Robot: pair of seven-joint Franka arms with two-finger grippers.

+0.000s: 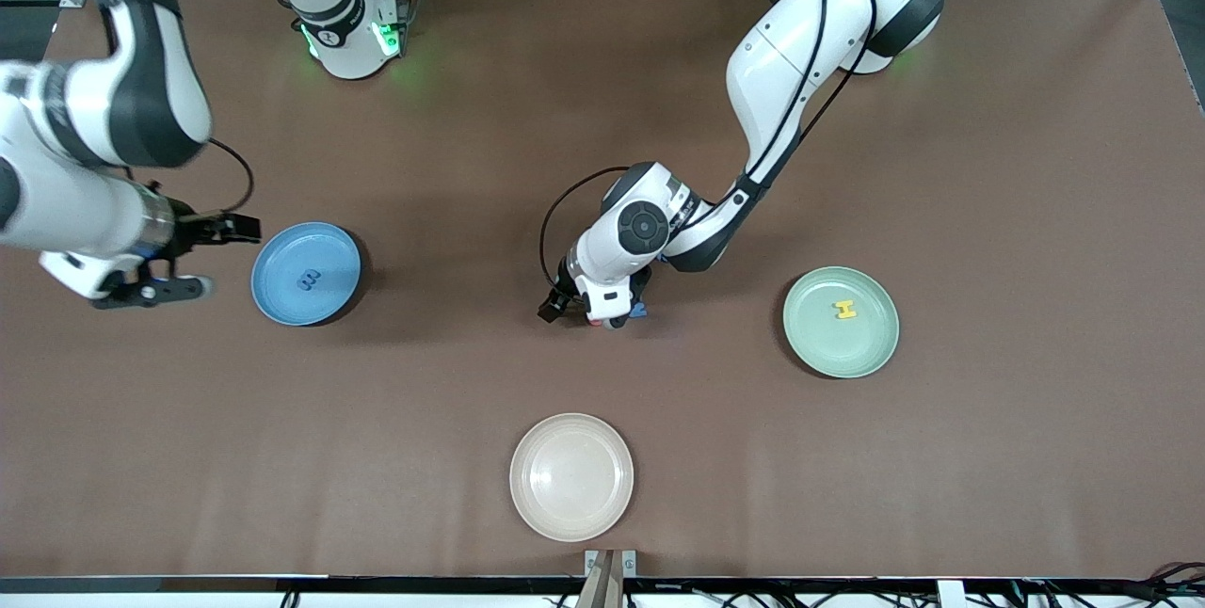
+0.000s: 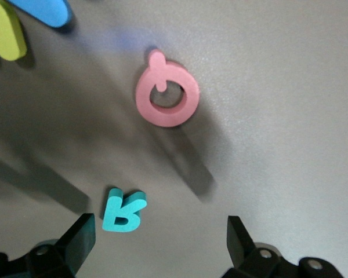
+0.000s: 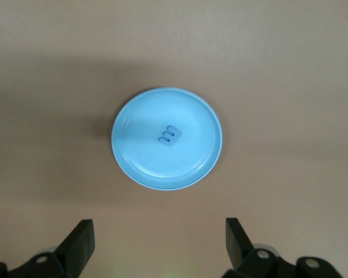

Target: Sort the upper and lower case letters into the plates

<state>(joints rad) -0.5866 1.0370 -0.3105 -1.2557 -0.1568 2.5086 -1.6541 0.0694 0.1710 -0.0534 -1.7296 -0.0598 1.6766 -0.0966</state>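
Left wrist view, teal letter (image 2: 123, 211) near open jaws

Two arms, both grippers open

The left gripper (image 1: 602, 307) is low over the table's middle, fingers apart. The right gripper (image 1: 202, 255) is beside the blue plate (image 1: 282, 302), fingers apart.

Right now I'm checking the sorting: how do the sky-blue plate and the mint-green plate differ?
The sky-blue plate holds a small blue letter; the mint-green plate holds a yellow H. The blue plate lies toward the right arm's end, the green toward the left arm's. Both are round, shallow, similar in size, holding one letter.
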